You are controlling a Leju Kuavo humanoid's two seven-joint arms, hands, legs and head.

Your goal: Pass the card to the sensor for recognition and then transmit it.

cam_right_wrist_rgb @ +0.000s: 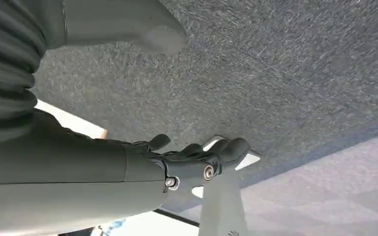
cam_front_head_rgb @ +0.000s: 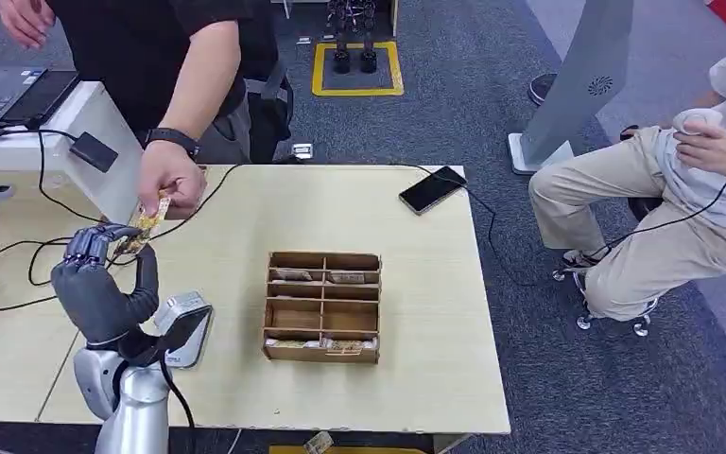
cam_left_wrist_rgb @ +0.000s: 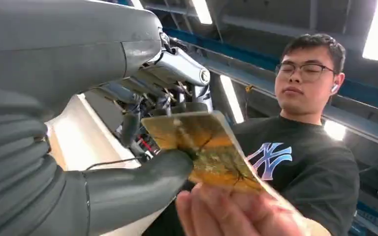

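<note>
The card (cam_front_head_rgb: pixel 149 219) is right at the handover point, up over the near-left part of the table (cam_front_head_rgb: pixel 416 312), pinched at one end by a person's hand (cam_front_head_rgb: pixel 170 182) and at the other end caught between the thumb and dark fingers of the robot's left hand (cam_front_head_rgb: pixel 106 284); the left wrist view shows that grey thumb (cam_left_wrist_rgb: pixel 142 184) pressed flat under the card's face with the fingers closing on top, so both parties have it at once. It looks thin, light and stiff, a glossy yellow-brown printed thing, likely slick, so a pinch well in from the edge on the flat faces seems safest, with the free end left bare for the sensor (cam_front_head_rgb: pixel 185 331), which sits on the table just beside the left forearm. A shallow edge grip could let it pivot or slide out. The right hand (cam_right_wrist_rgb: pixel 197 162) hangs over grey carpet, fingers open and extended, holding nothing. A wooden compartment box (cam_front_head_rgb: pixel 323 305) stands mid-table, a phone (cam_front_head_rgb: pixel 433 188) at the far edge
</note>
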